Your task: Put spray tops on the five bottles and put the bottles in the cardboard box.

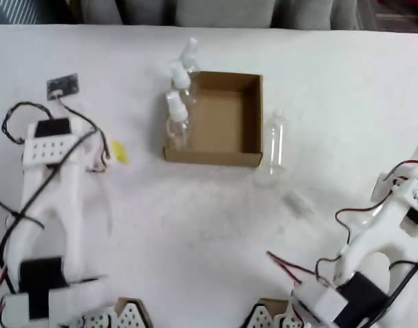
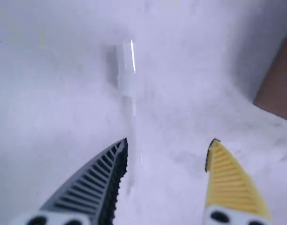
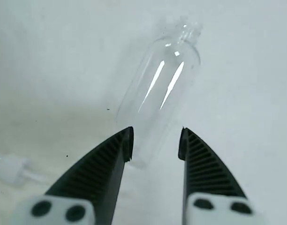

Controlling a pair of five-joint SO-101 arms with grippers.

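a clear bottle (image 3: 162, 89) with no top stands on the white tabletop (image 3: 49, 56), ahead of the right gripper (image 3: 156, 136)'s black jaws, which stand apart. a loose spray top (image 2: 127, 79) lies just ahead of the left gripper (image 2: 169, 143), jaws apart too. likely step: grasping both to join them; each needs a square, gentle close. three capped bottles (image 1: 176, 113) stand at the cardboard box (image 1: 223, 157)'s left wall; the uncapped bottle (image 1: 276, 140) stands just right of it. grey furniture (image 1: 223, 10) lies beyond the tabletop.
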